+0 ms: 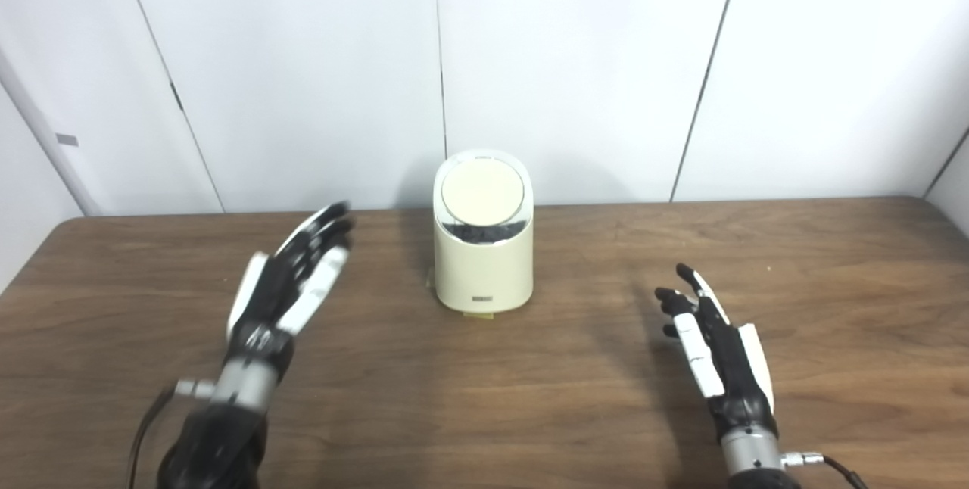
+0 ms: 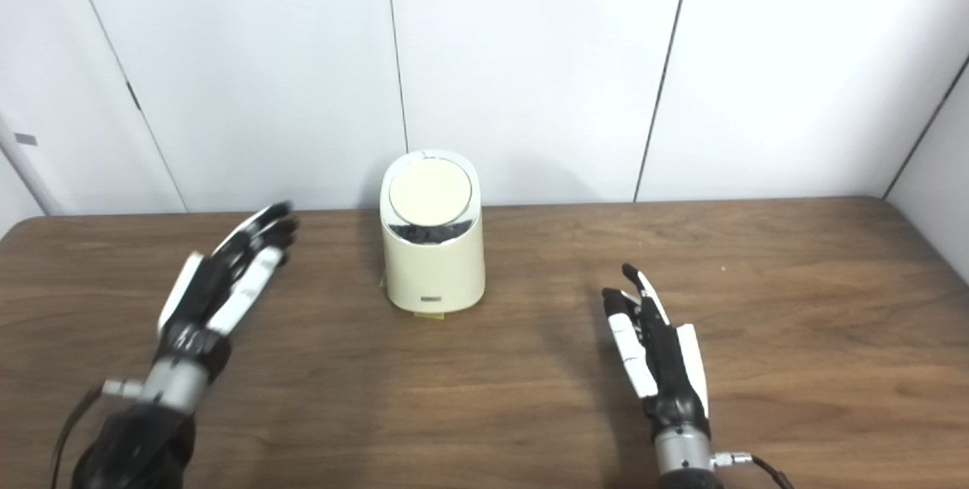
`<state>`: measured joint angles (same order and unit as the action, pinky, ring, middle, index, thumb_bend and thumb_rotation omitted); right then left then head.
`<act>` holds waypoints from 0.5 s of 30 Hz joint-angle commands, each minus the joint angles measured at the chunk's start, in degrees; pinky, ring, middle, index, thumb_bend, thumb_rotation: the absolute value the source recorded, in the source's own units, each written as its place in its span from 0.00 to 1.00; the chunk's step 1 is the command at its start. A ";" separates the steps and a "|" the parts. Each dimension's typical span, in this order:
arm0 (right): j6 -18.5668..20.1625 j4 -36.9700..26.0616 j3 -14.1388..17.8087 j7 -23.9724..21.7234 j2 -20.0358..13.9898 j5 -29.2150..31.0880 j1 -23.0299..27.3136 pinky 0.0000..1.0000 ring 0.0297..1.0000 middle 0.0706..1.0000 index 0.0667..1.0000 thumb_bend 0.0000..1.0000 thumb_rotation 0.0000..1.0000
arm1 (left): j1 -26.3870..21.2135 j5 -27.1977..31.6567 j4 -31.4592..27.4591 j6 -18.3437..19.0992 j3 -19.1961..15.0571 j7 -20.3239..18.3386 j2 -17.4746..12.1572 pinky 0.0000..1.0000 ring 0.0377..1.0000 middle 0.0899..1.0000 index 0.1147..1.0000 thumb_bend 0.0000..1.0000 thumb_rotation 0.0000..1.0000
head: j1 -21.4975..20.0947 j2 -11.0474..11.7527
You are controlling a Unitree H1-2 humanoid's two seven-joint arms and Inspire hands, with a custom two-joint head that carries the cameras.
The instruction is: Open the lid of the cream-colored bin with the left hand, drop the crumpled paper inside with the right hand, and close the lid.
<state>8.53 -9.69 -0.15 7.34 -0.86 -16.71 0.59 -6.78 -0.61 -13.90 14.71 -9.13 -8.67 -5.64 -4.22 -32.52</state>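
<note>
The cream-colored bin [image 1: 483, 247] stands upright at the middle back of the wooden table [image 1: 484, 398]. Its round lid [image 1: 482, 192] lies nearly flat on top, with a dark glossy strip below its front edge. My left hand [image 1: 291, 284] is open and empty, raised above the table to the left of the bin, fingers stretched toward it and clear of it. My right hand [image 1: 711, 341] is open and empty, low over the table to the right and nearer than the bin. No crumpled paper is in view.
White wall panels [image 1: 303, 73] rise right behind the table's far edge. A small yellowish tab [image 1: 477, 313] shows under the bin's base. The table's right corner [image 1: 939, 209] is near the wall.
</note>
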 commanded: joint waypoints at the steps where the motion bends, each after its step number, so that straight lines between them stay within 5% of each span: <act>1: -1.54 -2.33 0.31 -0.23 -0.14 1.14 1.25 0.72 0.81 0.82 0.85 0.54 0.98 | -0.50 2.97 0.29 -3.46 -0.82 0.57 -0.06 0.97 0.95 0.93 0.97 0.39 0.61 | -0.04 -0.10; 6: -1.98 -2.60 0.97 -1.35 0.17 4.93 1.30 0.75 0.85 0.88 0.87 0.52 0.94 | 3.33 5.88 2.03 -6.94 -1.33 0.72 0.02 0.98 0.96 0.96 0.97 0.44 0.63 | -0.04 -0.44; 11: -2.42 -2.18 2.34 -4.41 0.15 13.10 1.63 0.88 0.94 0.95 0.95 0.51 0.97 | 6.88 8.09 2.84 -10.04 -0.85 1.01 0.79 1.00 1.00 1.00 0.97 0.43 0.91 | 0.32 -0.88; 15: -0.78 -2.21 2.98 -5.93 -0.07 16.89 1.71 0.98 0.99 1.00 1.00 0.52 0.99 | 8.58 8.65 4.69 -12.70 -0.26 1.12 1.15 1.00 1.00 1.00 0.99 0.44 0.95 | 0.05 -1.21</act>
<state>8.58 -9.92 2.54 1.88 -0.72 -0.84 0.57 2.90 7.20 -8.90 4.52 -9.61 -7.58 -4.41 -4.13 -33.66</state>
